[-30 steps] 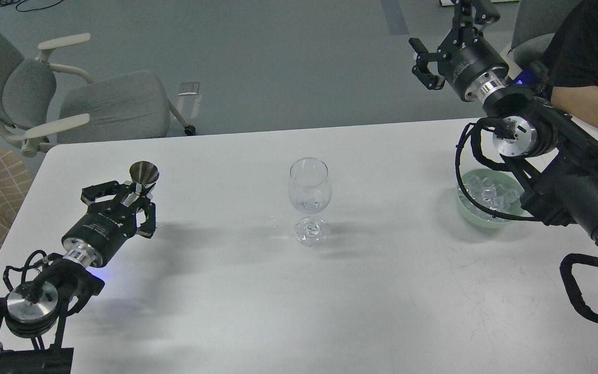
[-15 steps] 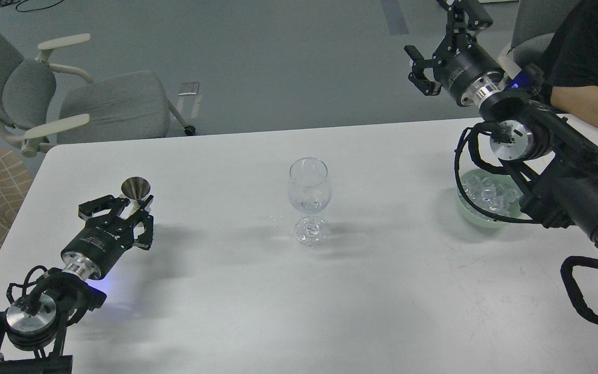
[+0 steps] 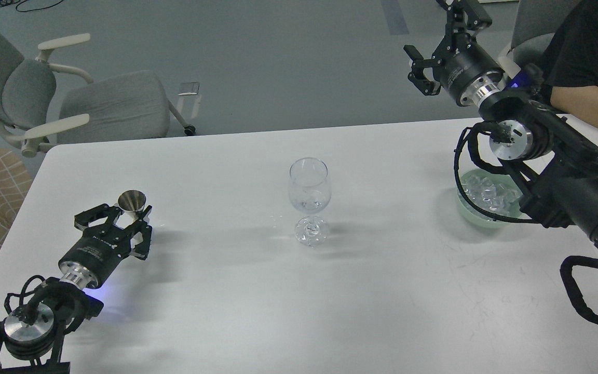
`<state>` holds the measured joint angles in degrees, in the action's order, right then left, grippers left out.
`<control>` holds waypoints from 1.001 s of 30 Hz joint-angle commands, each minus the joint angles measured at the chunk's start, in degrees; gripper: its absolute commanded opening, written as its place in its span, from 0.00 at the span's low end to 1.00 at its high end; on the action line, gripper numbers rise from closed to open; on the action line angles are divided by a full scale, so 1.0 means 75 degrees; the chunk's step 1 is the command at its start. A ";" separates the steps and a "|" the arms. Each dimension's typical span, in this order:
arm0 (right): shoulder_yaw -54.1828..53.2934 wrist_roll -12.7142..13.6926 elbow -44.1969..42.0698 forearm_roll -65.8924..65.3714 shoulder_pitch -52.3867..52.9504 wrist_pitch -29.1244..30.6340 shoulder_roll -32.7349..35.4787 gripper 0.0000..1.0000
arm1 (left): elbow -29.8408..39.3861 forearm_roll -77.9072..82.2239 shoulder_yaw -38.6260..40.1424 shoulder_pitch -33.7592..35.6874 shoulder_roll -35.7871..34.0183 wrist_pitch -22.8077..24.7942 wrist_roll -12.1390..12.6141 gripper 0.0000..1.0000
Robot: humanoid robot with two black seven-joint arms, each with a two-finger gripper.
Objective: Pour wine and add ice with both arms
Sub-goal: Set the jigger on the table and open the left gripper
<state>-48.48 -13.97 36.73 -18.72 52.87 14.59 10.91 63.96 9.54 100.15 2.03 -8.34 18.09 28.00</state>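
Ice [image 3: 488, 191] sits in green bowl [image 3: 466, 210], right of wine glass [image 3: 308, 200] at table centre. My left gripper [image 3: 122, 218], clamped on steel jigger [image 3: 132, 200], has lowered toward table, pour likely done. Right gripper [image 3: 447, 49] spread open, empty, raised; ice next.
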 commanded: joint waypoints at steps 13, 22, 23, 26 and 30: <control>0.0007 -0.0012 -0.0011 0.0000 0.0017 0.0000 -0.0001 1.00 | -0.0137 0.0006 -0.0005 -0.0071 -0.0060 0.0084 0.0000 0.74; 0.0007 -0.0012 -0.0011 0.0000 -0.0006 0.0000 0.0057 1.00 | -0.0079 0.0029 -0.0005 -0.0376 -0.0107 0.0295 0.0000 0.98; 0.0007 -0.0001 -0.0011 0.0000 -0.0006 0.0000 0.0057 1.00 | -0.0079 0.0017 0.0006 -0.0411 -0.0107 0.0330 0.0000 0.98; 0.0007 -0.0001 -0.0011 0.0000 -0.0006 0.0000 0.0034 1.00 | -0.0079 0.0006 0.0006 -0.0598 -0.0212 0.0389 0.0000 0.98; 0.0007 -0.0012 0.0001 0.0000 -0.0006 0.0000 0.0057 1.00 | -0.0079 0.0005 0.0228 -0.0867 -0.0282 0.0424 0.0000 0.98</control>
<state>-48.43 -14.03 36.65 -18.72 52.82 14.59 11.21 63.39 9.62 100.44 -3.08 -10.04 20.93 28.00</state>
